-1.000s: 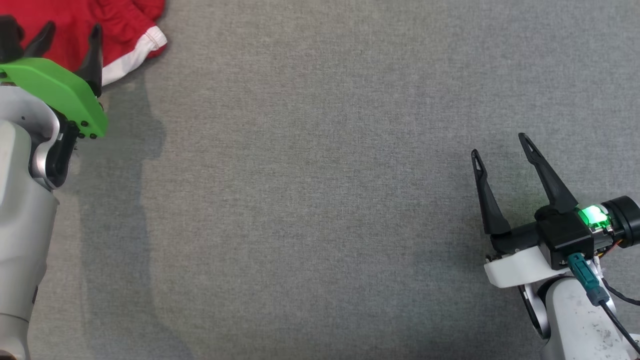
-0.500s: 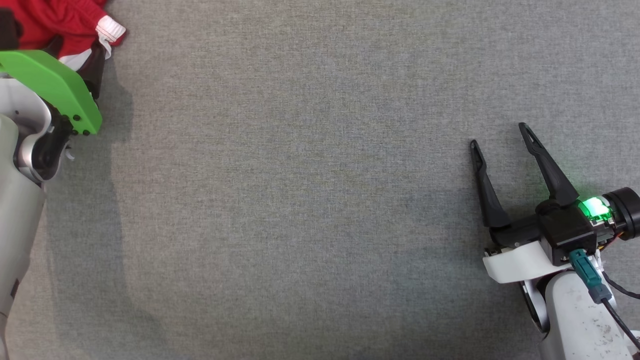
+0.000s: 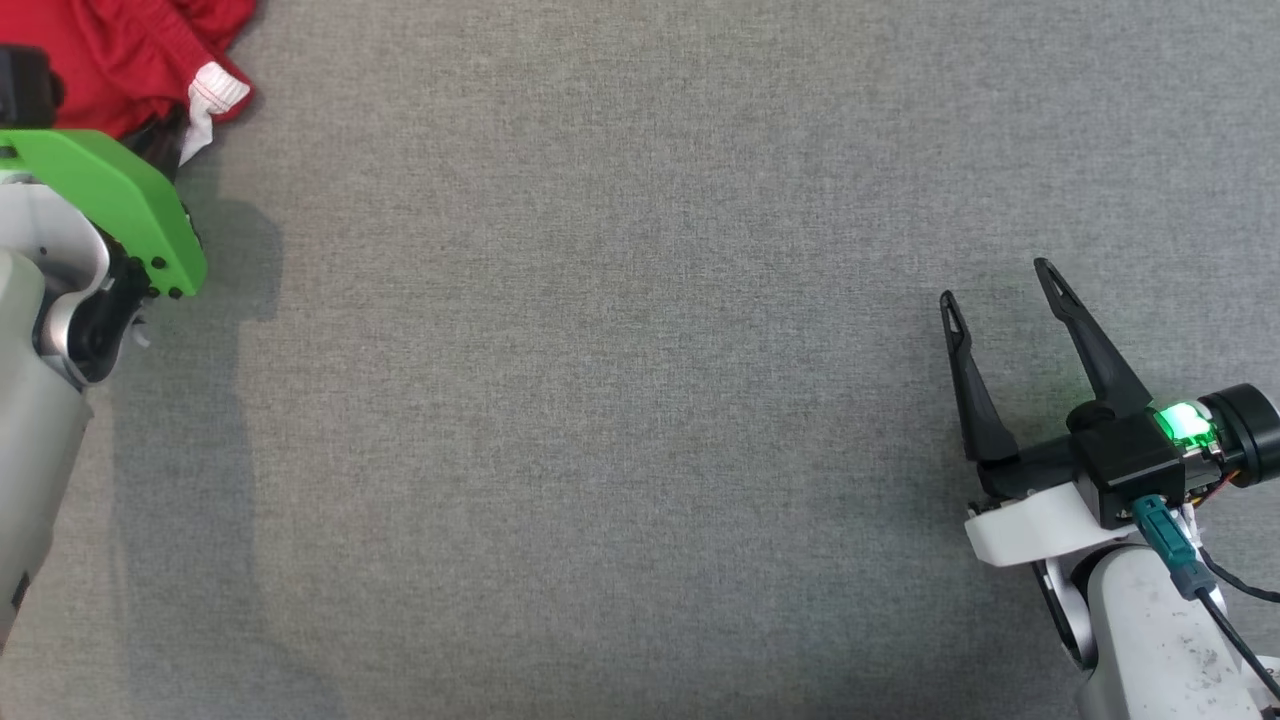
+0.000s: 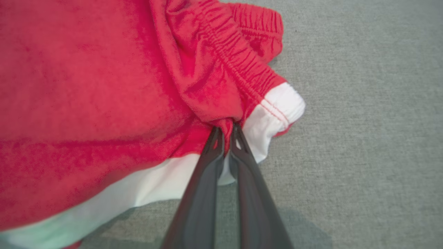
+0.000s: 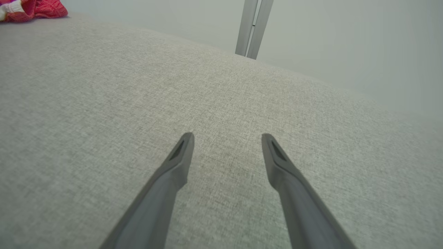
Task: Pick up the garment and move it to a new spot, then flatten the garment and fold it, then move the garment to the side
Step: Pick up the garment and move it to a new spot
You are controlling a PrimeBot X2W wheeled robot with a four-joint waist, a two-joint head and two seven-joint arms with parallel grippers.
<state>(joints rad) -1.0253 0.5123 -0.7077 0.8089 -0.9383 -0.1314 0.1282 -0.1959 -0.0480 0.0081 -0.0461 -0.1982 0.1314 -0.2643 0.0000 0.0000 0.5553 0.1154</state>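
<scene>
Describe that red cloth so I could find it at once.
Look across the wide grey fabric surface to its far left. There lies a crumpled red garment with white trim and a gathered elastic band, pinched by the left gripper. Nothing else there is red.

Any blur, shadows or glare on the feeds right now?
Head view: sharp, evenly lit, soft arm shadow on the grey surface at left. Left wrist view: red garment close and soft, fingers blurred low down. Right wrist view: fingers blurred, wide-angle curves the surface's far edge.
</scene>
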